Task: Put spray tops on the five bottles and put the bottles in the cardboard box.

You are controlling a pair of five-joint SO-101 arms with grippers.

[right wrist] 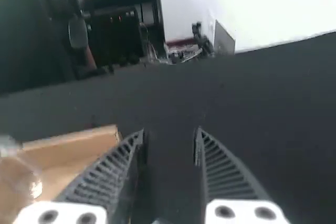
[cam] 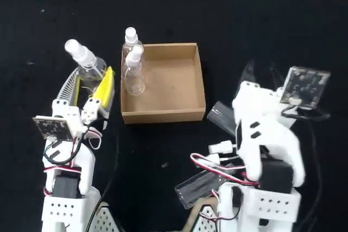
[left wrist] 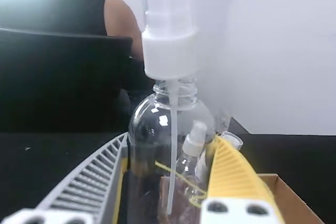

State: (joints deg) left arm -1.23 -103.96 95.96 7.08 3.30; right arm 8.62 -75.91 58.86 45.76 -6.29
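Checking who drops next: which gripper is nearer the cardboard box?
Left. The left gripper, holding a bottle, sits just beside the left wall of the cardboard box; the right gripper is farther off its right side.

arms [cam: 269,134]: white | left pincer [cam: 93,73]: yellow, seemingly grey ribs | right pincer [cam: 262,74]: black | cables [cam: 204,161]: red, black

No writing, label, number or sign can be read anywhere in these views. The cardboard box [cam: 163,116] has plain brown walls, and the clear bottle [left wrist: 148,142] seen close up has a bare surface. Any marking on the circuit boards [cam: 51,127] mounted on the arms is too small to make out.
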